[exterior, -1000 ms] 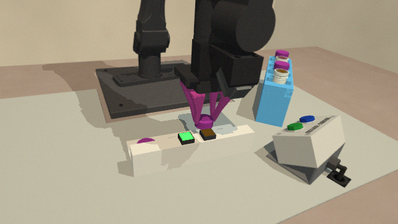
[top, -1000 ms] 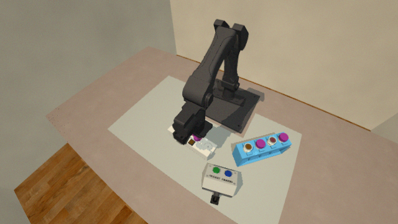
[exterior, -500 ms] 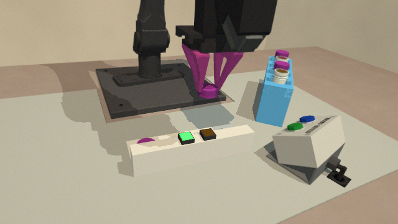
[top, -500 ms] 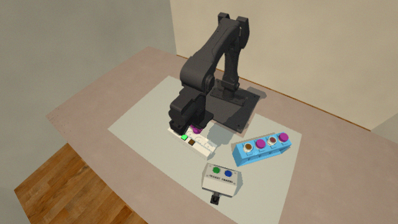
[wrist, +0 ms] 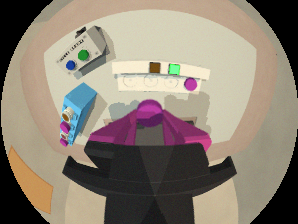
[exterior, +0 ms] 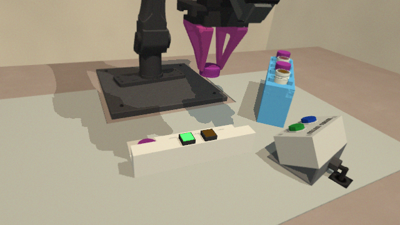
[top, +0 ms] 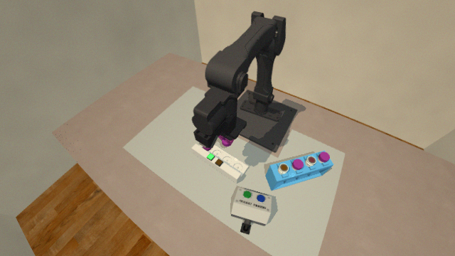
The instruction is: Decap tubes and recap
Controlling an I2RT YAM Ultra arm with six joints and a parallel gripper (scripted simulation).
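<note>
the cap [exterior: 210, 70], a round magenta disc, is clamped between the tool's [exterior: 212, 68] tapered magenta fingers, lifted clear above the bench [exterior: 47, 175] in the exterior view. from the top, the tool [top: 217, 141] hangs beside the white cap tray [top: 234, 170], whose green lamp [top: 210, 156] glows. the wrist view shows the cap [wrist: 149, 111] at the fingertips, another cap [wrist: 190, 84] resting in an end nest.

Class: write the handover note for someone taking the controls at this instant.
Claw: shut on a purple cap, lifted above the white cap tray.
Other loose cap lies in an end nest of the tray.
Blue tube block: two tubes open, two capped.
Green lamp lit, amber lamp dark, so the cycle is over.
Left: screw both caps back onto their own tubes, let go, press the green key.
</note>
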